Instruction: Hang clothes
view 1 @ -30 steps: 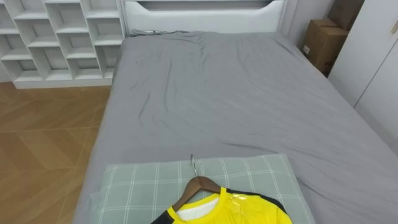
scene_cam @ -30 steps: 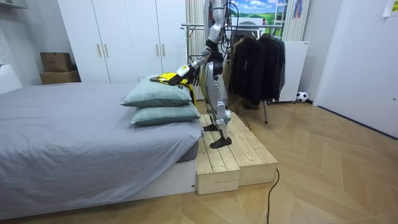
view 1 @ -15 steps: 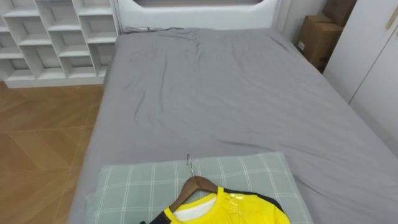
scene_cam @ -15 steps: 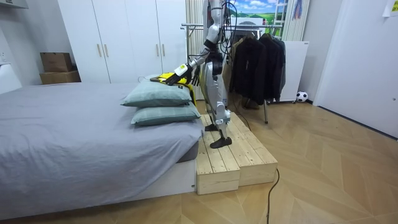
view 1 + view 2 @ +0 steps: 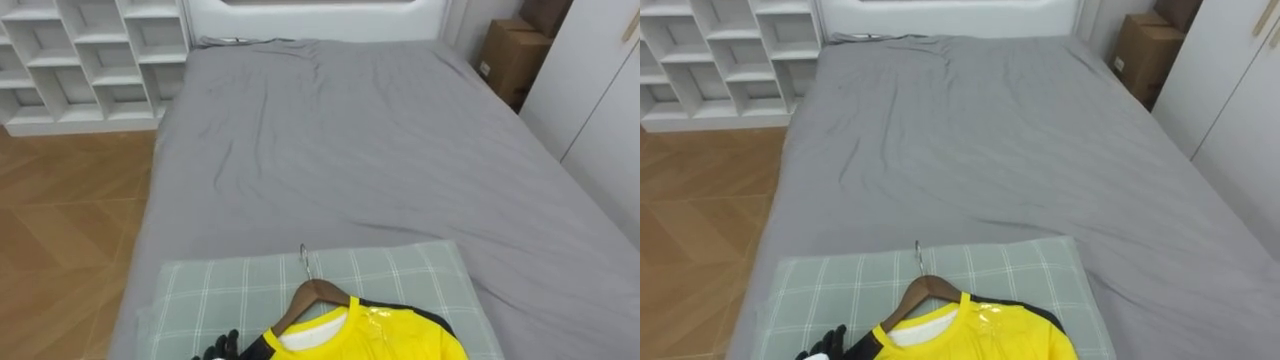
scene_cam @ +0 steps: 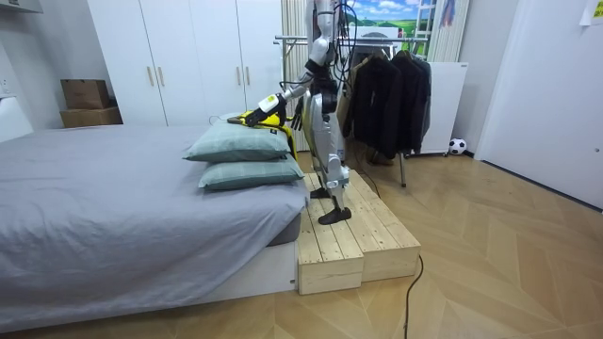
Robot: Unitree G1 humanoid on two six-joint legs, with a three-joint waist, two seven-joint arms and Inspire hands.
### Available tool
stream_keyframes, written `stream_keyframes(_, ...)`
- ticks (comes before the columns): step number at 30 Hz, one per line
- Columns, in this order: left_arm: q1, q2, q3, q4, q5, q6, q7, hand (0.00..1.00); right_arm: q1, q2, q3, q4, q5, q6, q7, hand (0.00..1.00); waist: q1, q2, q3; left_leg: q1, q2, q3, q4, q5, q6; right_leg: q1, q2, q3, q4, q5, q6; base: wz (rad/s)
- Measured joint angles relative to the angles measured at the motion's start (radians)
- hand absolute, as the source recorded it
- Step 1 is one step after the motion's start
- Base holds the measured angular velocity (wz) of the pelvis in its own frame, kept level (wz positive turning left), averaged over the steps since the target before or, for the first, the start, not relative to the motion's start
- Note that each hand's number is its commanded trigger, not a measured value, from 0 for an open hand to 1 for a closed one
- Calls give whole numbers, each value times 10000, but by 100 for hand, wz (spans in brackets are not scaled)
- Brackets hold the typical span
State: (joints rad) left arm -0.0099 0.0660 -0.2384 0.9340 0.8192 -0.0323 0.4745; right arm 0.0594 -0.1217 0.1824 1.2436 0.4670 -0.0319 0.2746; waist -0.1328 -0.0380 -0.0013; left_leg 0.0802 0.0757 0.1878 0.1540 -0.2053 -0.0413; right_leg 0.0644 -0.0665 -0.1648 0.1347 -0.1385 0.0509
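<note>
Eye views, left to right:

1. White cubby shelf (image 5: 80, 60), far left, against the wall.
2. Wooden floor (image 5: 60, 230), herringbone boards, running along the bed's left side.
3. My left hand (image 5: 222, 345), dark fingers at the bottom edge, right at the shirt's left shoulder. I cannot tell whether it is closed on the cloth.
4. Green checked pillow (image 5: 200, 290), lying across the near end of the bed.
5. Wooden hanger (image 5: 315, 295), on the pillow, metal hook pointing away from me, inside the shirt's neck.
6. Yellow shirt (image 5: 370, 340), black trim at the shoulders, on the hanger and resting on the pillow.
7. Bed (image 5: 380, 150), grey creased sheet, with a white headboard (image 5: 320, 15) at the far end.
8. Cardboard box (image 5: 510, 60), on the floor beside the bed's far right corner.
9. White wardrobe (image 5: 610, 110), right edge.

Room view, left to right:

10. Two pillows stacked, the shirt on the upper one, my arm reaching to it.
11. Wooden platform (image 6: 349, 235), touching the bed. I stand on it, facing the bed.
12. Clothes rack (image 6: 386, 94), behind me, hung with dark garments.
13. Small ball (image 6: 457, 146), on the floor near the rack.
</note>
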Motion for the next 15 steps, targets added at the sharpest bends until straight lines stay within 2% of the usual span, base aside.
stream_keyframes(11, -8, -3, 2, -266, 76, 5, 1, 0, -11, -15, 1, 9, 11, -2, 0, 0, -1, 38, 43, -186, 2, -6, 65, 0, 0, -155, -4, 0, -9, 0, 1, 0)
stream_keyframes(15, -223, -6, 0, -326, 79, 9, -26, 0, -54, -18, 8, 42, 86, 2, 31, 0, 1, 61, 39, -303, 2, 9, 95, 0, 0, -249, -6, -14, 6, 0, 0, 0)
